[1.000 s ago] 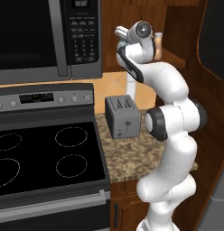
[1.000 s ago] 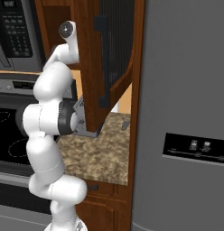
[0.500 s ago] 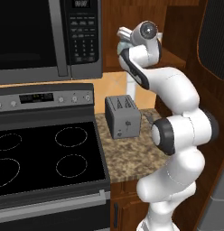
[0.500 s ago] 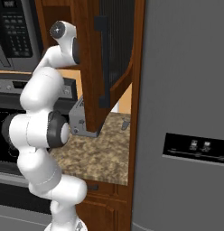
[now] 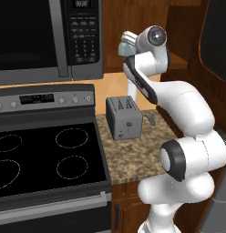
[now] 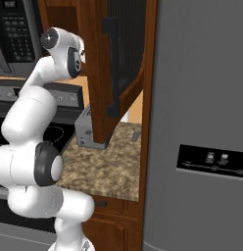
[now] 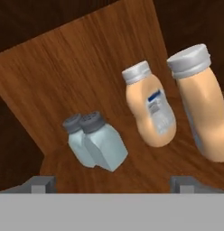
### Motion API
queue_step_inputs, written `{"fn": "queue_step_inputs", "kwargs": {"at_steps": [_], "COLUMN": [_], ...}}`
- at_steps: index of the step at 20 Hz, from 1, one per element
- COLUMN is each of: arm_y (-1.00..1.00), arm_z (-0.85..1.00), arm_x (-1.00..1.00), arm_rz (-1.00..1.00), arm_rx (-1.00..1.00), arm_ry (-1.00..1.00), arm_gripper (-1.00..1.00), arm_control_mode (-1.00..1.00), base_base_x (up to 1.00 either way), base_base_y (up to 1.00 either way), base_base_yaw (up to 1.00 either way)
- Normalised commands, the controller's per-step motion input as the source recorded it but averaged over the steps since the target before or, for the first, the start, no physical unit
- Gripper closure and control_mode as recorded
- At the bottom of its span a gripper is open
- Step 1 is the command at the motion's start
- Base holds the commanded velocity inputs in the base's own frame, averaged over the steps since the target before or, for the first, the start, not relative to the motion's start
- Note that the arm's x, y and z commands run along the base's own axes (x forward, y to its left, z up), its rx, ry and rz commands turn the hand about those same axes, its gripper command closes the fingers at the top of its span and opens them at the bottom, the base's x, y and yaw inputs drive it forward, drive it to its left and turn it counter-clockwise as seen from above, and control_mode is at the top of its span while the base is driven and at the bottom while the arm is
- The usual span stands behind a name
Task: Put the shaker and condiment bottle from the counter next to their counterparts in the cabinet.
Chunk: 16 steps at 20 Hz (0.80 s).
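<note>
In the hand view two pale blue-grey shakers stand side by side and touching on the cabinet shelf (image 7: pixel 86 67), one (image 7: pixel 77 143) half behind the other (image 7: pixel 105 145). To their right stand two peach-orange condiment bottles with white caps, one (image 7: pixel 150 110) further in and one (image 7: pixel 202 113) nearer. My gripper (image 7: pixel 113 185) is open just in front of them, with nothing between its fingertips (image 7: pixel 40 184). In the left base view the gripper (image 5: pixel 125 45) is raised at the cabinet opening, right of the microwave. The granite counter (image 5: pixel 133 157) lies below.
A grey toaster (image 5: pixel 124 117) stands on the counter beside the black stovetop (image 5: pixel 42 159), with a small grey item (image 5: pixel 150 119) to its right. The microwave (image 5: pixel 46 36) hangs left of the hand. The open cabinet door (image 6: pixel 118 63) juts out beside the grey fridge (image 6: pixel 202 122).
The arm's elbow has swung outward and lower, while the hand stays up at the cabinet. The jaws stay wide apart.
</note>
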Motion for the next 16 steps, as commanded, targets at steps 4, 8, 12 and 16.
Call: {"fn": "queue_step_inputs", "kwargs": {"at_steps": [4,8,12,16], "arm_y": [0.52,0.6,0.63,0.61], "arm_z": [0.0,0.0,-0.01,-0.07], "arm_x": [-0.98,-1.0,-1.0,-1.0], "arm_rz": [0.0,0.0,0.0,0.0], "arm_rx": [-0.04,-0.06,-0.08,-0.07], "arm_ry": [-0.07,-0.06,-0.02,-0.01], "arm_gripper": [-1.0,-1.0,-1.0,-1.0], "arm_control_mode": [-1.0,-1.0,-1.0,-1.0], "base_base_x": [0.0,0.0,0.0,0.0], "base_base_y": [0.0,0.0,0.0,0.0], "base_base_yaw": [0.0,0.0,0.0,0.0]}}
